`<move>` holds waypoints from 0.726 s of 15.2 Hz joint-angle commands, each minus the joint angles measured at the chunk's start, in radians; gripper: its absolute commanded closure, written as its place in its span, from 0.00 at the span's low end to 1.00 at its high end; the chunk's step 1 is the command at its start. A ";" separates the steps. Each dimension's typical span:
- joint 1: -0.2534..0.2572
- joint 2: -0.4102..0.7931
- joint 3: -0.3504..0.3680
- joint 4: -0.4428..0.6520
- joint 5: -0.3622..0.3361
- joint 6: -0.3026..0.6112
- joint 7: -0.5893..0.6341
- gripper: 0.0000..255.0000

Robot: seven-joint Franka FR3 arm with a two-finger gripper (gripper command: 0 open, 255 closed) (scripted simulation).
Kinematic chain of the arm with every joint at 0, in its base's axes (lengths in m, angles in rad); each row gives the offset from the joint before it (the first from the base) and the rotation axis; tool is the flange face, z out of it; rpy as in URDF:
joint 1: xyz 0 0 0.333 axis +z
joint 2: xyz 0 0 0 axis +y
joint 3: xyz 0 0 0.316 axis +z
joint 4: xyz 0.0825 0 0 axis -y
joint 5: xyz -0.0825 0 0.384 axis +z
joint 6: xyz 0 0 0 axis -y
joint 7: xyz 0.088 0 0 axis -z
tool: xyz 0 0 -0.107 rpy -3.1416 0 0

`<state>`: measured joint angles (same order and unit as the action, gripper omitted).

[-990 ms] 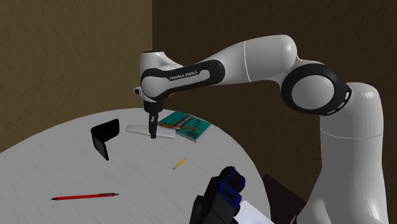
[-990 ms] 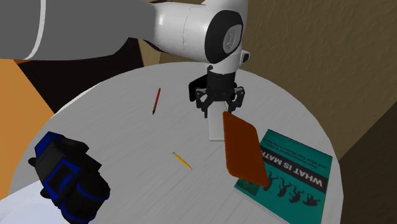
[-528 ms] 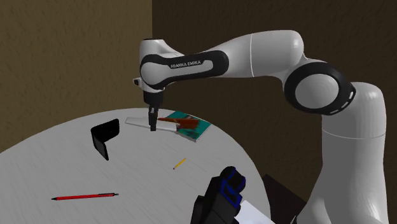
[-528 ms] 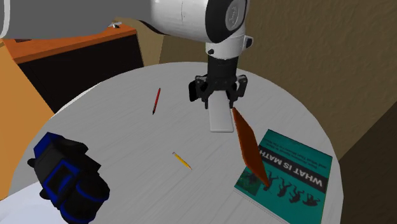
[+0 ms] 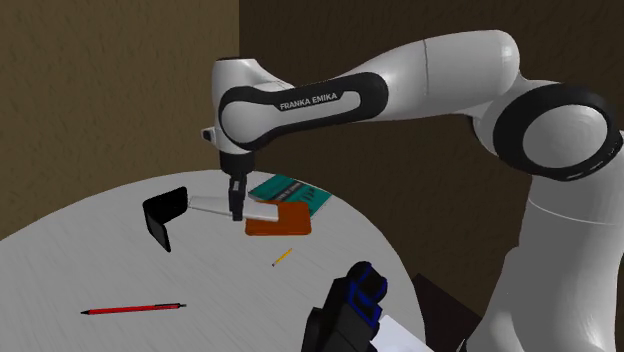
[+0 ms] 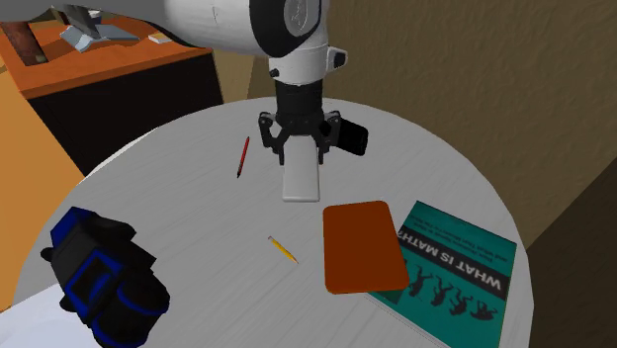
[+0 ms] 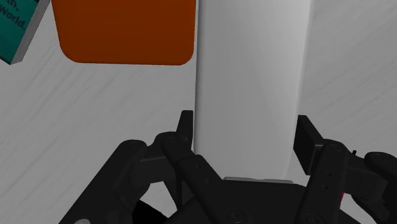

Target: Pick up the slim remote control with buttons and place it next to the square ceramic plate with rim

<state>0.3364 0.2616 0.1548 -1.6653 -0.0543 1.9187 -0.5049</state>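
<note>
views: shoulder, second exterior, wrist. your all-black two-finger gripper (image 6: 301, 155) points down over the round pale grey table (image 6: 188, 213). its fingers (image 7: 185, 129) are clasped on the two long edges of the slim, plain white slab-shaped remote control (image 6: 301, 181). in the second exterior view the remote runs from the gripper toward 6 o'clock. whether it touches the table you cannot tell.

in that same view you find the flat orange-brown square plate with rounded corners (image 6: 363, 246) at about 4 o'clock from the remote, near it but apart. the plate's edge meets the teal book (image 6: 457, 269) at about 3 o'clock.

around the gripper, second exterior view:
- a black folded case (image 6: 352, 137) at 2 o'clock
- a red pen (image 6: 242, 156) at 9 o'clock
- a short yellow pencil (image 6: 283, 250) at 6 o'clock
- a black and blue bag (image 6: 101, 280) at 8 o'clock
</note>
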 commanded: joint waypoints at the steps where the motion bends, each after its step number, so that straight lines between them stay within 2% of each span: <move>1: 0.022 -0.046 0.016 -0.065 0.003 0.019 0.040 1.00; 11: 0.129 -0.200 0.105 -0.264 0.025 0.064 0.232 1.00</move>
<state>0.4541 0.0761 0.2493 -1.9084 -0.0320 1.9757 -0.2946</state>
